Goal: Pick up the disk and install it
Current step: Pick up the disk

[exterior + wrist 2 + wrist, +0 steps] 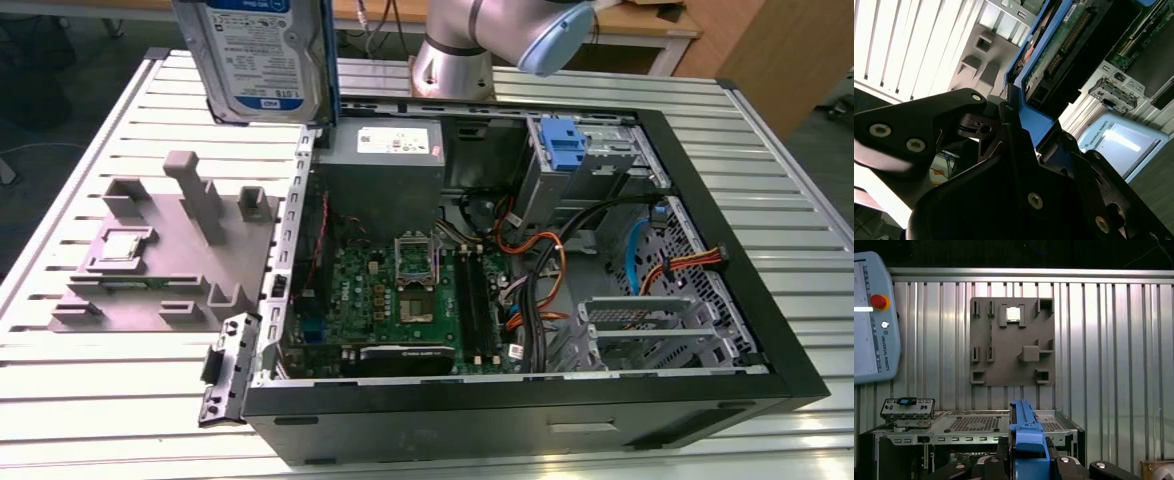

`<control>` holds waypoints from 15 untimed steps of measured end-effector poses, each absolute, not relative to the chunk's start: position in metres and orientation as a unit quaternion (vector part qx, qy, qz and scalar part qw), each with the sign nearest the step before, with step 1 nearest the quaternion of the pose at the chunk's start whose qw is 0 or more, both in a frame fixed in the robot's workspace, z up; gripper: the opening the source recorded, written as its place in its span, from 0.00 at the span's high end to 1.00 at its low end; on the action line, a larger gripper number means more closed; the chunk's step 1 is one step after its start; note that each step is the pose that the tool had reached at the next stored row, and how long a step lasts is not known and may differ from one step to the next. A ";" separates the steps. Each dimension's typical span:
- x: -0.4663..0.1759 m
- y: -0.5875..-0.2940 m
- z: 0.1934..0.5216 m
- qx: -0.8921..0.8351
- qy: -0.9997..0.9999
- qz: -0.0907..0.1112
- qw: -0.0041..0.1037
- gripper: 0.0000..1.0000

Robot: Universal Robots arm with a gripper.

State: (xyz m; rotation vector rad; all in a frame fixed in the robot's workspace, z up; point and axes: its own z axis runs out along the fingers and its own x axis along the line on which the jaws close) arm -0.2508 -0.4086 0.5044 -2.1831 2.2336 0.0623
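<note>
Black pincer (1028,455) clamps the blue-framed disk (260,55) on edge, holding it aloft at eleven o'clock of the open computer case (534,405) in the exterior view, above the slatted surface (107,390).

— What sort of place is this?
— A robotics lab or workshop. A slatted metal bench (80,400) carries an opened computer case (534,425) and a grey parts fixture (147,270). A robot arm (461,55) stands behind them, with a teach pendant (874,325) nearby.
</note>
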 end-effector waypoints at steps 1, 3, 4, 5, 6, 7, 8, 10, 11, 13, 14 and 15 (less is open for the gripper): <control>-0.248 -0.409 0.504 -0.699 0.715 0.020 0.009 0.64; -0.244 -0.409 0.504 -0.699 0.715 0.020 0.009 0.64; -0.241 -0.409 0.504 -0.699 0.715 0.020 0.009 0.64; -0.239 -0.409 0.504 -0.699 0.715 0.020 0.009 0.64; -0.237 -0.409 0.504 -0.699 0.715 0.020 0.009 0.64; -0.235 -0.409 0.504 -0.699 0.715 0.020 0.009 0.64; -0.234 -0.409 0.504 -0.699 0.715 0.020 0.009 0.64; -0.231 -0.409 0.504 -0.699 0.715 0.020 0.009 0.64; -0.230 -0.409 0.504 -0.699 0.715 0.020 0.009 0.64; -0.228 -0.409 0.504 -0.699 0.715 0.020 0.009 0.64; -0.227 -0.409 0.504 -0.699 0.715 0.020 0.009 0.64; -0.226 -0.409 0.503 -0.699 0.715 0.020 0.009 0.64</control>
